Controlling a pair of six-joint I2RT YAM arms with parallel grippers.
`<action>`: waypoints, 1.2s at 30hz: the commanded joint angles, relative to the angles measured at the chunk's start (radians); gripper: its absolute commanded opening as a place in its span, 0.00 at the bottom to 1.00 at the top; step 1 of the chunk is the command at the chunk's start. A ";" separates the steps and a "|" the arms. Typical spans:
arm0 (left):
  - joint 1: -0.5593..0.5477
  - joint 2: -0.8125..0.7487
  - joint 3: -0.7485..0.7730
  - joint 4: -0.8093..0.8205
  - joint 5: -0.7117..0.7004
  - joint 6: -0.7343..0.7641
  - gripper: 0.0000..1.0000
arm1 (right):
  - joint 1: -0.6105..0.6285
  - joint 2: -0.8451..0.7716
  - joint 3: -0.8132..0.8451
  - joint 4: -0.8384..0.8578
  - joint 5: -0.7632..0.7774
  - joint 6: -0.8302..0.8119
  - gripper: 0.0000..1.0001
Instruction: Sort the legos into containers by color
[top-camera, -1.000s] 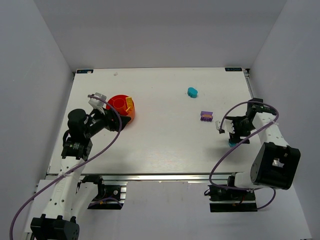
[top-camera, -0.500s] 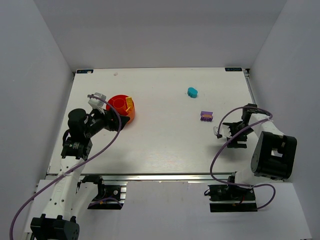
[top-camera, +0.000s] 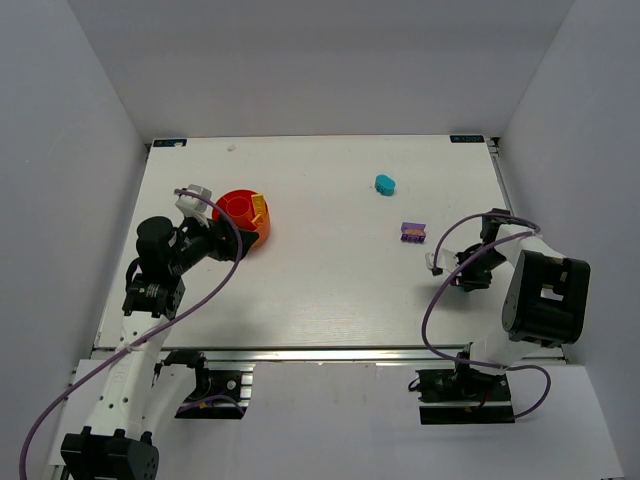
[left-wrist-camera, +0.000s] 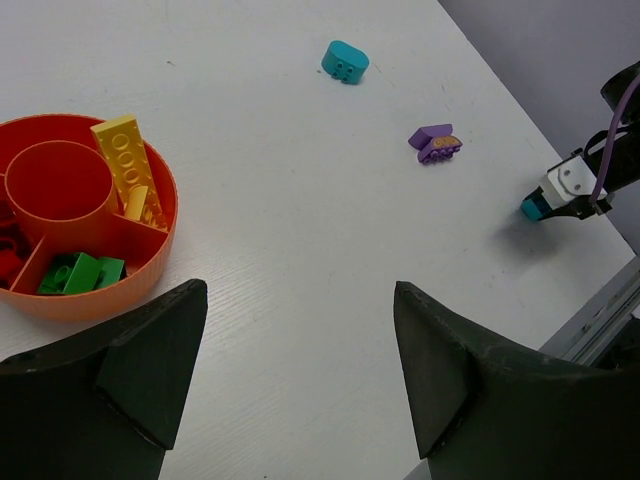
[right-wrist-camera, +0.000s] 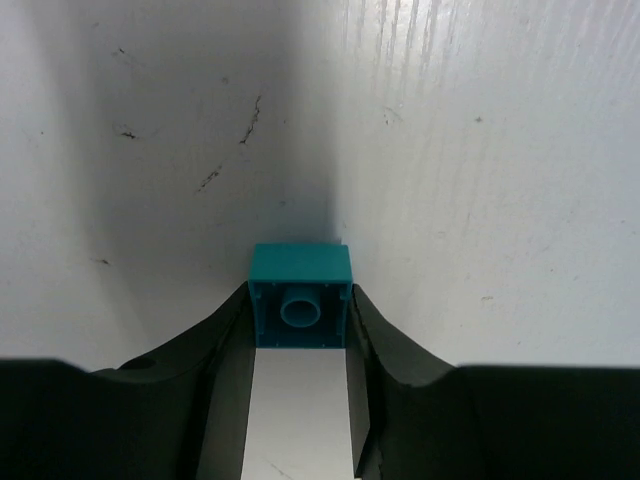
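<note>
My right tool (right-wrist-camera: 300, 322) is clamped on a teal brick (right-wrist-camera: 300, 285) at the desk's (top-camera: 320, 290) 4 o'clock edge. My left tool (left-wrist-camera: 297, 300) hangs empty with its jaws spread wide, just short of the orange bowl (left-wrist-camera: 105, 300) at 9 o'clock, which holds yellow bricks (left-wrist-camera: 125, 160), green bricks (left-wrist-camera: 80, 272) and red bricks (left-wrist-camera: 10, 250). A purple brick (left-wrist-camera: 435, 142) lies at 3 o'clock. A cyan rounded brick (left-wrist-camera: 345, 60) lies farthest, at 1 o'clock.

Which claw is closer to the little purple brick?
Right. The right claw, gripping a teal brick, is just right of the purple brick; the left claw is across the table by the orange bowl.
</note>
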 joint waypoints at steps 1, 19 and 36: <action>0.007 -0.016 0.017 0.002 -0.019 0.010 0.85 | 0.001 0.007 0.031 -0.035 -0.015 0.006 0.32; 0.007 -0.080 -0.026 0.019 -0.258 0.024 0.85 | 0.516 0.118 0.562 0.387 -0.639 1.170 0.05; 0.007 -0.186 -0.079 0.036 -0.502 0.024 0.86 | 0.818 0.735 1.280 0.957 -0.366 1.934 0.02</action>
